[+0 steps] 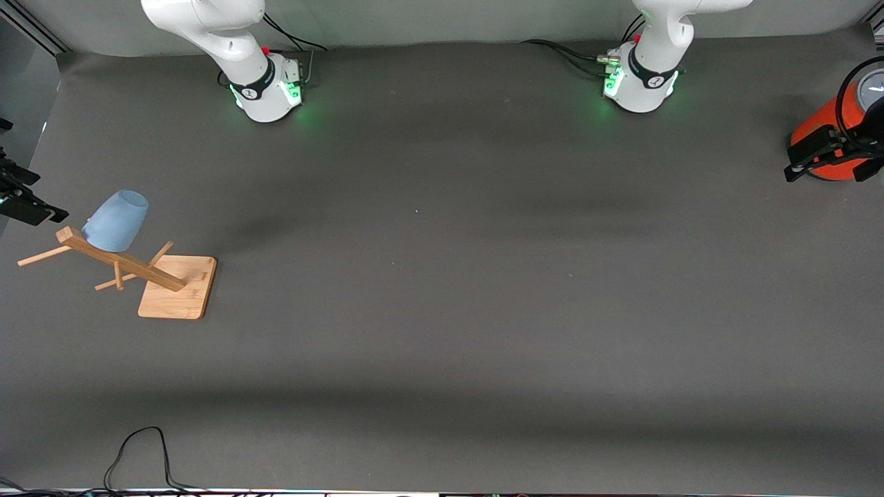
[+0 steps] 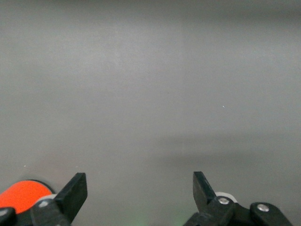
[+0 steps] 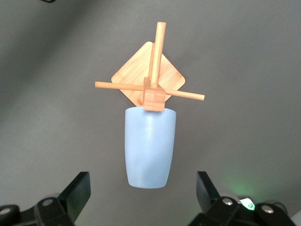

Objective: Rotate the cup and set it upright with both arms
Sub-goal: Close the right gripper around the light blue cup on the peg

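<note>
Cable [image 1: 138, 455] looped along the bottom edge of the front view, nearest the camera. Higher in that frame, toward the right arm's end of the tabletop [image 1: 442, 331], a wooden rack [image 1: 117, 261] on a flat square base [image 1: 176, 297], leaning post and thin pegs sticking out crosswise. Cup [image 1: 117, 221] hung mouth-down on the rack's upper end, tilted, closed bottom pointing up and away from the base; touching the post, clear of the tabletop. Same cup [image 3: 150, 146] filling the middle of the right wrist view, narrow closed end toward the lens, mouth against the rack [image 3: 153, 89].

Right claw [image 1: 24, 200] at the edge of the front frame, level with the cup, over the tabletop's rim. Spread wide in its own view [image 3: 143, 193], fingers [image 3: 75, 193] either side of the cup and apart from it, gripping nothing.

Left claw [image 1: 825, 162] at the frame edge toward the left arm's end, just beside an orange can [image 1: 818, 145]. Likewise spread wide [image 2: 140, 188], empty, bare tabletop below, a sliver of the can [image 2: 23, 194] in the lower corner.

Green-lit bases [image 1: 266, 93] along the top edge.
</note>
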Available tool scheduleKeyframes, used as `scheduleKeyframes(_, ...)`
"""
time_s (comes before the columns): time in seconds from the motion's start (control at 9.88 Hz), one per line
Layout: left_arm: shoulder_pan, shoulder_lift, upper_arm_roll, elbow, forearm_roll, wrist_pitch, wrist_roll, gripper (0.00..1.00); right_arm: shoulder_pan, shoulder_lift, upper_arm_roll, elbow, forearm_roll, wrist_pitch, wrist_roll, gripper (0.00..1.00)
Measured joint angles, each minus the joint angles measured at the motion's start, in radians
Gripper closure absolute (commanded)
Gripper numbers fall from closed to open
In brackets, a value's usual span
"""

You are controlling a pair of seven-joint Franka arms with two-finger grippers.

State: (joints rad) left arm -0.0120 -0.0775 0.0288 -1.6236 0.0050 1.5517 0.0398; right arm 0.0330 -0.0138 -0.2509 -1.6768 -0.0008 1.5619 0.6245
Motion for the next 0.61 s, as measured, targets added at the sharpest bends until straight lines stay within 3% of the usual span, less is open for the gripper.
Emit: scheduleKeyframes(0.61,0.000,0.000,-0.006,0.000,0.000,0.000,0.000,0.00,0.003,-0.027,-0.011,-0.265,0.008,0.248,-0.007,0.00)
